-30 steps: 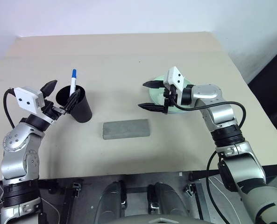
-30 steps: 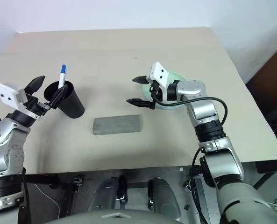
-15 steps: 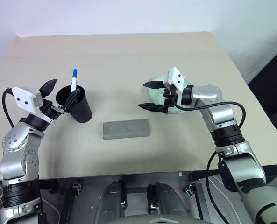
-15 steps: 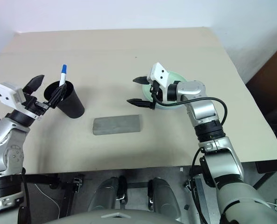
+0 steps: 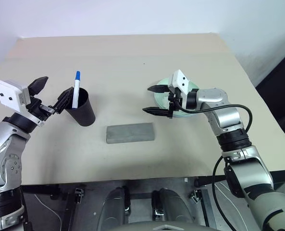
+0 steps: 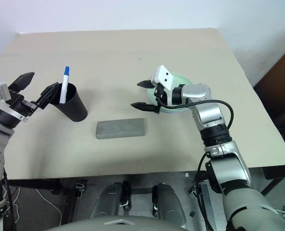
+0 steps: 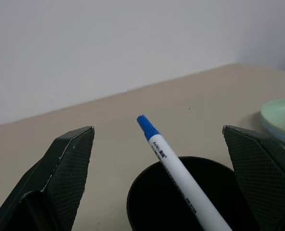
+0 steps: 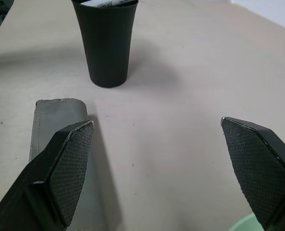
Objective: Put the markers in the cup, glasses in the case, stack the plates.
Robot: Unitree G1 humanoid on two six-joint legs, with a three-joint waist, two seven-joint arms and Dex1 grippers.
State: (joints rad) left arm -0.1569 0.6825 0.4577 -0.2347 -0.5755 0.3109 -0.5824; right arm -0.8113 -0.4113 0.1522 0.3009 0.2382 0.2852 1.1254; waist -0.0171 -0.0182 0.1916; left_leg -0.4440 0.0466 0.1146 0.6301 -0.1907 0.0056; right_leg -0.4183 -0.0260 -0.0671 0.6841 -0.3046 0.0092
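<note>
The black cup (image 5: 83, 109) stands at the left of the table with a blue-capped marker (image 5: 76, 88) leaning upright inside it. My left gripper (image 5: 53, 90) hangs open just left of the cup's rim, holding nothing. The grey case (image 5: 130, 133) lies closed at the table's middle. The mint green plate (image 7: 282, 114) rests on the pale blue plate (image 7: 278, 137) at the right. My right gripper (image 5: 150, 99) is open and empty, pointing left from over the plates' near-left edge. The glasses are hidden from view.
The beige table (image 5: 132, 57) runs wide and bare behind the objects. Its right edge (image 5: 257, 96) drops off beside my right arm. From the right wrist, the cup (image 8: 108, 43) stands beyond the case's end (image 8: 60, 154).
My left gripper has lifted. The marker stays in the cup. The right arm has held still.
</note>
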